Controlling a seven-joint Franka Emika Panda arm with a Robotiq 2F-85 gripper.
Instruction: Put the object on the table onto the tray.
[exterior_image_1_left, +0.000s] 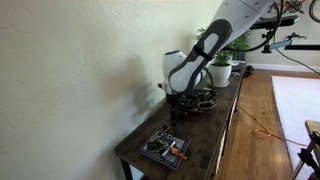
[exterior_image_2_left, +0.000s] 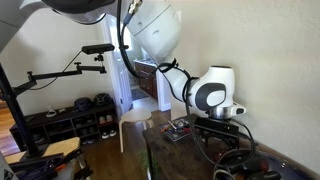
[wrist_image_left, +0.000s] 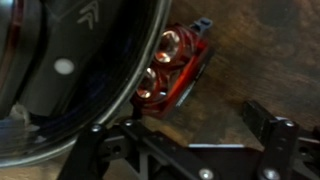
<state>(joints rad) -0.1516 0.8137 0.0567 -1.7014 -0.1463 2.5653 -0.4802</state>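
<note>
In the wrist view a small red object (wrist_image_left: 172, 62) with two shiny round metal parts lies on the dark brown table (wrist_image_left: 215, 100), right against the rim of the round dark glossy tray (wrist_image_left: 70, 70) that fills the left. My gripper (wrist_image_left: 183, 130) is open and empty; its two black fingers stand wide apart over bare wood just short of the red object. In both exterior views the gripper (exterior_image_1_left: 179, 104) (exterior_image_2_left: 226, 124) points down over the middle of the long table (exterior_image_1_left: 215, 135). The red object cannot be made out there.
A small square dark tray with orange items (exterior_image_1_left: 165, 148) (exterior_image_2_left: 180, 130) sits near one end of the table. A potted plant (exterior_image_1_left: 221, 68) stands at the other end. A wall runs along the table's side. Dark wire items (exterior_image_2_left: 240, 162) lie under the arm.
</note>
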